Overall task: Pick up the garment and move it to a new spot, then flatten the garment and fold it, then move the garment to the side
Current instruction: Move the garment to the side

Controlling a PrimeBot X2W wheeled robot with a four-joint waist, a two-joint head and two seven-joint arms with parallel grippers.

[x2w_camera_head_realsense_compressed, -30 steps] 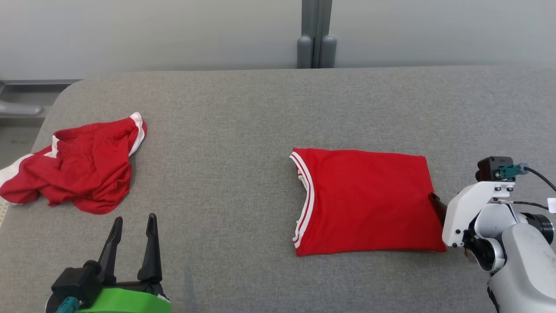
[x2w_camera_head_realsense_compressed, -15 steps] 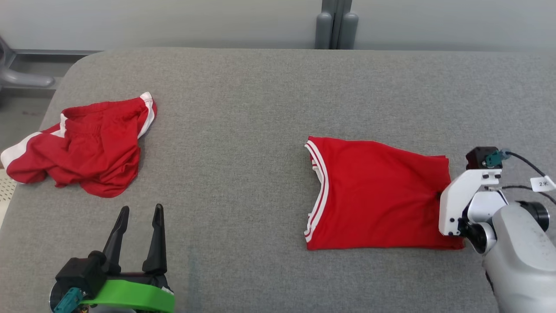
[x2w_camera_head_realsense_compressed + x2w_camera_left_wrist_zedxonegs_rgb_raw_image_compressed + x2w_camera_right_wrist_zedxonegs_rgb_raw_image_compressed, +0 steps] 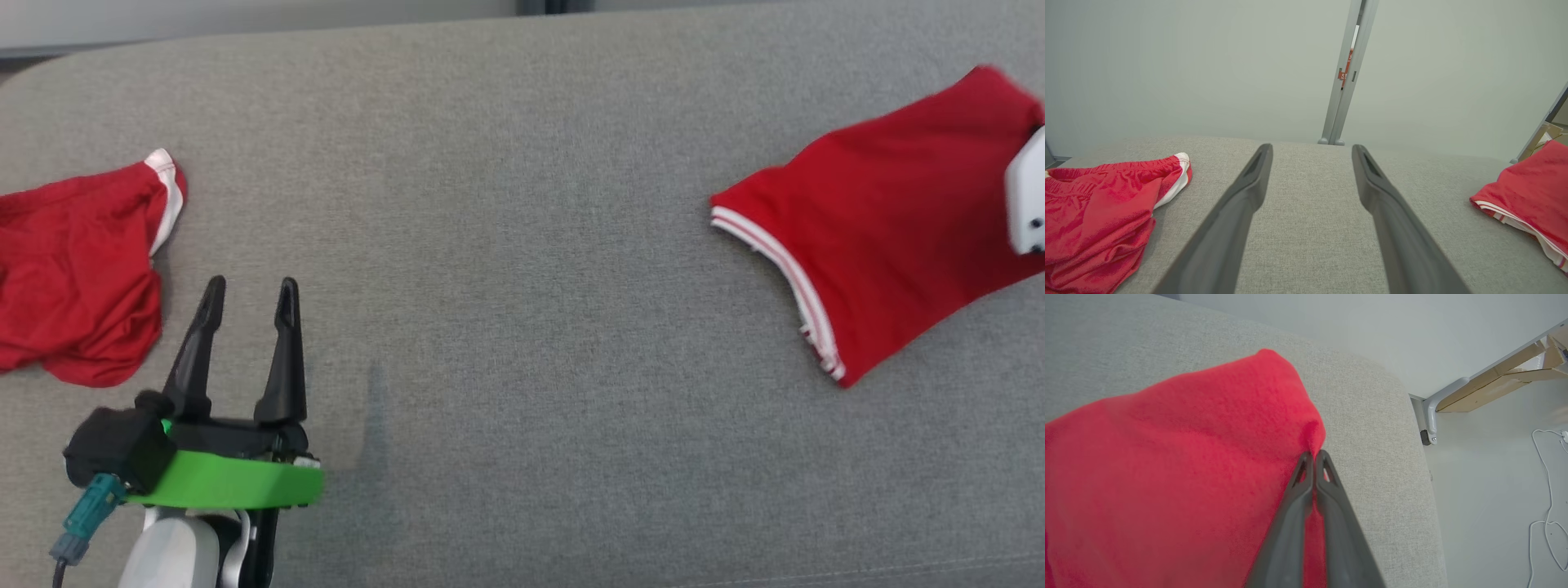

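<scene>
Folded red shirt (image 3: 882,237) at the far right of the grey table (image 3: 522,204), its edge clamped by the right gripper (image 3: 1314,455), left gripper (image 3: 249,298) empty, fingers spread apart above the table, crumpled red shorts (image 3: 73,269) at the left.

Soft, even daylight-white light lay bright across the grey table (image 3: 522,204). A faint shadow streaked the table just right of the left gripper (image 3: 251,283). At the table's right end, motion blur smeared the folded red garment (image 3: 882,220). In the left wrist view, the fingers (image 3: 1229,228) looked soft close to the lens.
</scene>
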